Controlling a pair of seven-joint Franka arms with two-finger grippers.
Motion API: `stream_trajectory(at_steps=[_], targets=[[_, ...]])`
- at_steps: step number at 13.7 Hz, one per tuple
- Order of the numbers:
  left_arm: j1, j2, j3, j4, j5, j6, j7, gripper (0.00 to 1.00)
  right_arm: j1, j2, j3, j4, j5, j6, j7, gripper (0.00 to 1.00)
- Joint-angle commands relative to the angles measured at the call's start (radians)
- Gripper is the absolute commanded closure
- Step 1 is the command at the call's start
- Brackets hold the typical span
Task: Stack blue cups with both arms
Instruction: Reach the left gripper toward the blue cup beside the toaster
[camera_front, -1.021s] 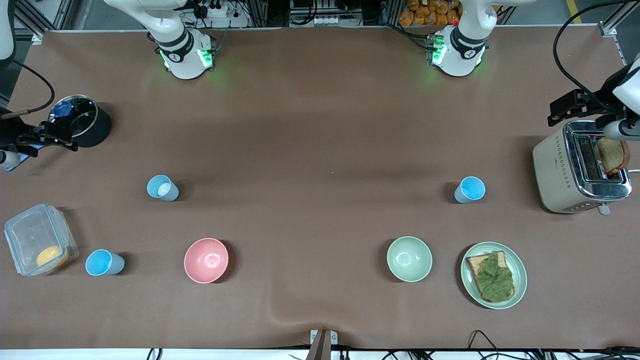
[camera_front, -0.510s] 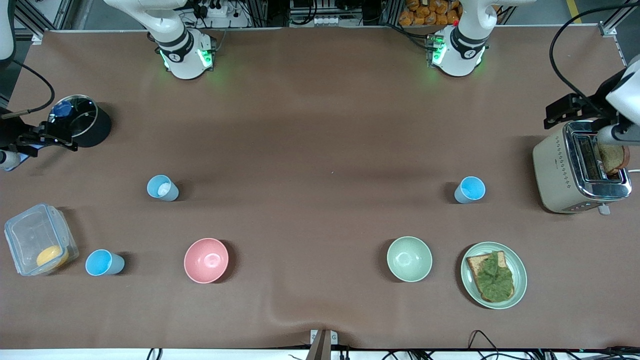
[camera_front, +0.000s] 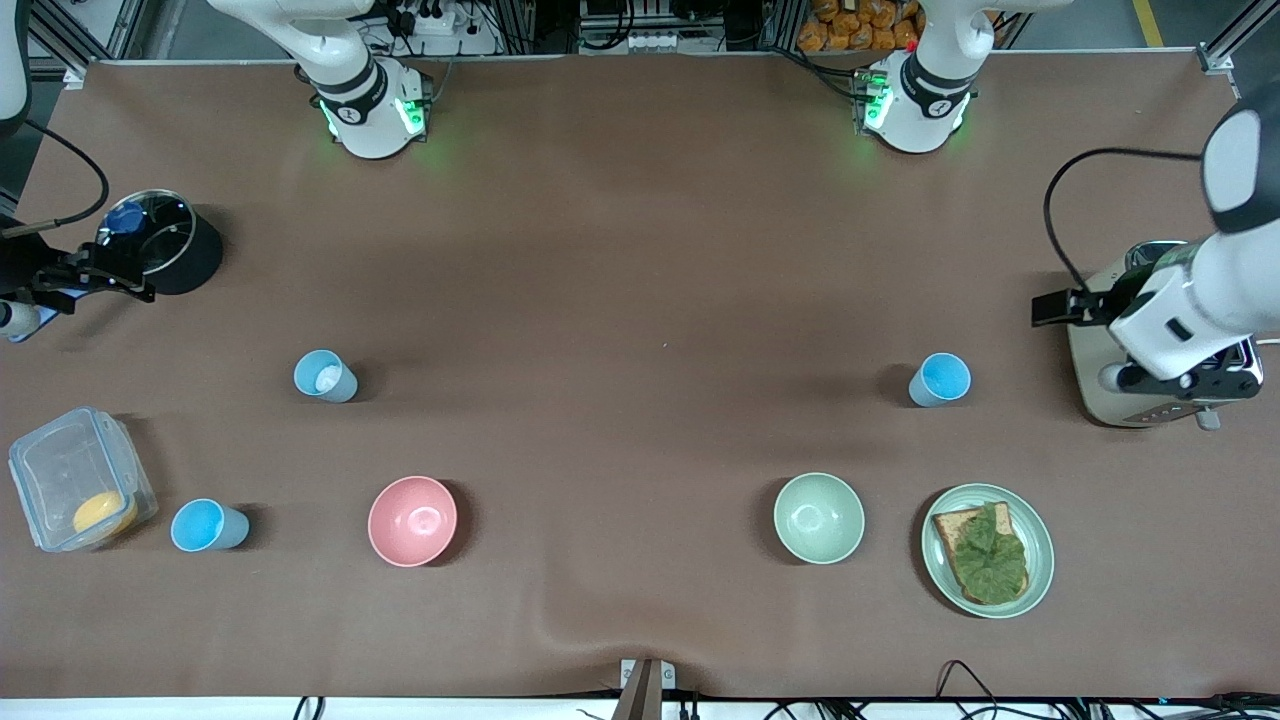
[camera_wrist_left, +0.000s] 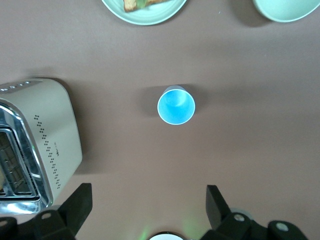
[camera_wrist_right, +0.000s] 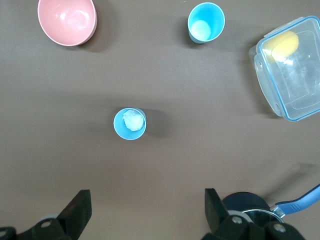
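Three light-blue cups stand upright and apart on the brown table. One (camera_front: 940, 379) stands near the toaster and shows in the left wrist view (camera_wrist_left: 176, 105). One (camera_front: 325, 376) holds a small white lump and shows in the right wrist view (camera_wrist_right: 129, 123). One (camera_front: 207, 526) stands beside the clear container and shows in the right wrist view (camera_wrist_right: 206, 22). My left gripper (camera_wrist_left: 148, 210) is open and empty, high over the table beside the toaster; its arm (camera_front: 1180, 300) covers the toaster. My right gripper (camera_wrist_right: 146, 210) is open and empty, high beside the black pot; its arm waits.
A toaster (camera_front: 1095, 390) stands at the left arm's end. A plate with toast and lettuce (camera_front: 987, 550), a pale-green bowl (camera_front: 818, 517) and a pink bowl (camera_front: 412, 520) lie nearer the front camera. A clear container (camera_front: 75, 490) and a lidded black pot (camera_front: 165, 245) stand at the right arm's end.
My left arm has swung from over the toaster's slots down across the toaster toward the nearby cup, and now hides the toast. The right arm and the cups have not moved.
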Motion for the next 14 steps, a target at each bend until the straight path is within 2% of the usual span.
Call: stream_trajectory(at_steps=[1, 6, 8, 14], targets=[[0.007, -0.085, 0.001, -0.167, -0.016, 0.136, -0.021, 0.0, -0.019, 0.003, 0.012, 0.014, 0.016, -0.016, 0.009, 0.0], [0.049, -0.181, -0.001, -0.401, -0.012, 0.353, -0.02, 0.0, -0.016, 0.003, 0.012, 0.014, 0.016, -0.017, 0.01, 0.0], [0.047, -0.185, -0.001, -0.466, -0.006, 0.417, -0.018, 0.0, -0.015, 0.003, 0.012, 0.013, 0.016, -0.017, 0.01, 0.0], [0.047, -0.176, -0.001, -0.526, -0.003, 0.486, -0.018, 0.0, -0.019, 0.005, 0.012, 0.014, 0.016, -0.016, 0.006, 0.0]])
